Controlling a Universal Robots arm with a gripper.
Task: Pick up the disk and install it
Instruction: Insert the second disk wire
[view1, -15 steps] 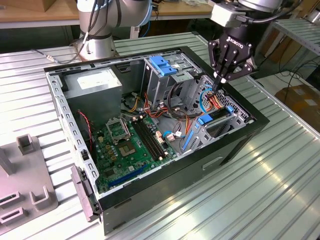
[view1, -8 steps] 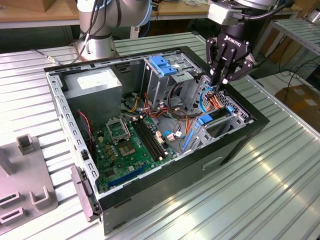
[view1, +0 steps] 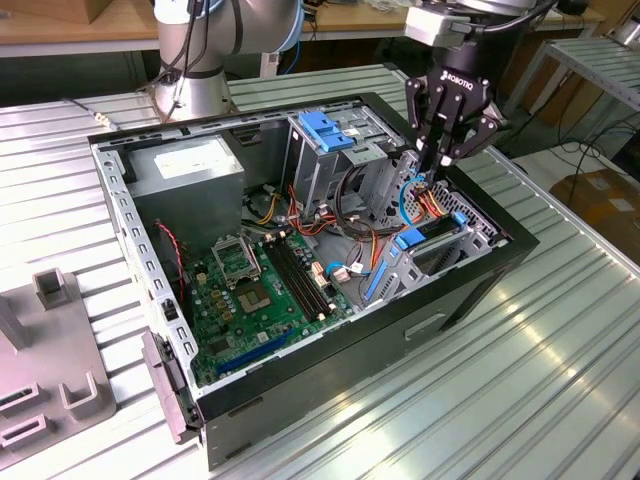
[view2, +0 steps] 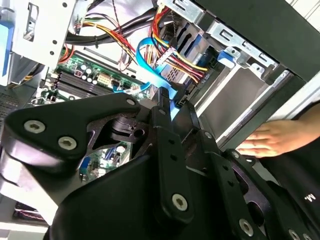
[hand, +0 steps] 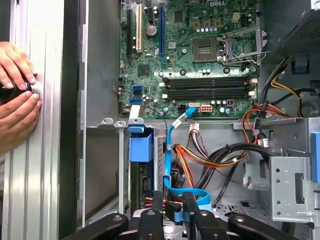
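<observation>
**A:** Exterior view first. The gripper hangs over the drive-bay corner of the open computer case, on the exterior view's right. It sits right above the bundle of cables.

**B:** And the disk?

**A:** Down in the bay just below the gripper. Its blue rail shows along the edge and it looks level with the frame. It isn't in the gripper, so I judge the pick-up and the drop into the bay done.

**B:** Second wrist view?

**A:** The gripper is close over the light-blue cable, and the cable runs right through the tip area. I cannot tell whether the grip has closed on it. A person's hand rests outside the case wall.

**B:** First wrist view?

**A:** The gripper shows at the edge of the frame, with the light-blue cable looping into it. The disk stands just beside it in its slot, with the motherboard beyond. Two hands hold something small by the case edge.

**B:** What's left?

**A:** My read is that it's seated. Whether it's latched or cabled isn't visible.
</observation>
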